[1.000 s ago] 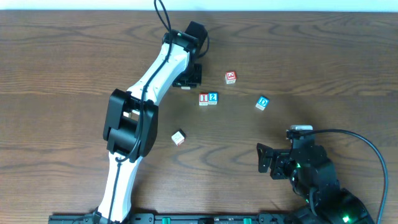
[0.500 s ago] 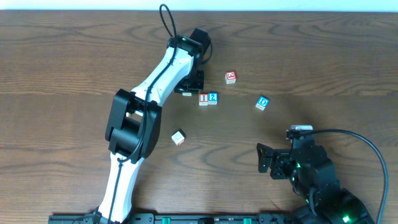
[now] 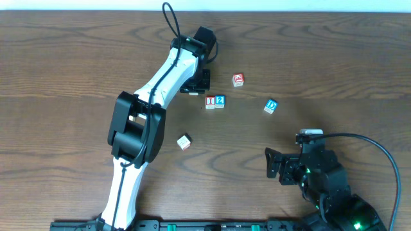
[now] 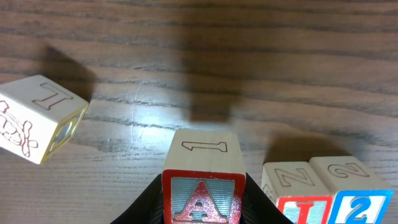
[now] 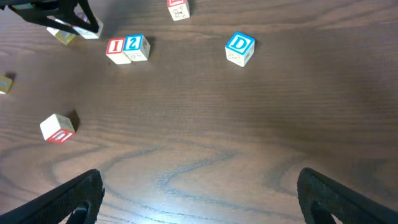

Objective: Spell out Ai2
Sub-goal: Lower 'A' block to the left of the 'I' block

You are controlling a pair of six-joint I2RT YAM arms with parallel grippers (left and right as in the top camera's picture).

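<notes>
My left gripper (image 4: 202, 208) is shut on the cube with the red "A" (image 4: 202, 186), its black fingers pressing on both sides. In the left wrist view the red "I" cube (image 4: 297, 198) and the blue "2" cube (image 4: 357, 194) stand touching side by side, just right of the held cube. From overhead the left gripper (image 3: 196, 82) hangs just up and left of the "I" (image 3: 210, 101) and "2" (image 3: 219, 101) pair. My right gripper (image 5: 199, 190) is open over bare wood at the near right, far from the cubes.
A blue "D" cube (image 3: 270, 106) lies right of the pair. A red-faced cube (image 3: 238, 79) sits behind them and another cube (image 3: 184, 142) lies nearer the front. A pale cube (image 4: 37, 118) rests tilted just left of the held one.
The left arm has shifted only slightly above the table, still holding the "A" cube. The right arm has not moved.
</notes>
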